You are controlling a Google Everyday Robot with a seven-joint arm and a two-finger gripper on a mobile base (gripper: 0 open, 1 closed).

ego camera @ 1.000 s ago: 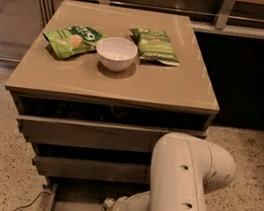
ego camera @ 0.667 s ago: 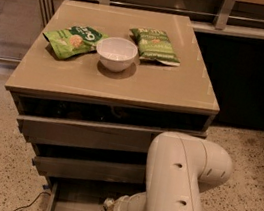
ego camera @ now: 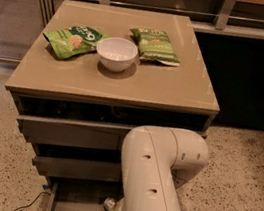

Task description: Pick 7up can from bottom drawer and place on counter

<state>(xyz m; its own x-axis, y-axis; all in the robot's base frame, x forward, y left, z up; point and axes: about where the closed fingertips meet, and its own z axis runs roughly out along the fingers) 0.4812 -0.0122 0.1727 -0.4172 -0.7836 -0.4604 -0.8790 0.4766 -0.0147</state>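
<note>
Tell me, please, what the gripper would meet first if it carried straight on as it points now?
Likely the small shiny thing, perhaps the 7up can, right at the gripper, which sits low in the bottom drawer behind the arm; depth is unclear.

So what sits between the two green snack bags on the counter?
A white bowl, in the camera view, between the left bag and right bag. The gripper is down at the bottom drawer, mostly behind the arm.
</note>
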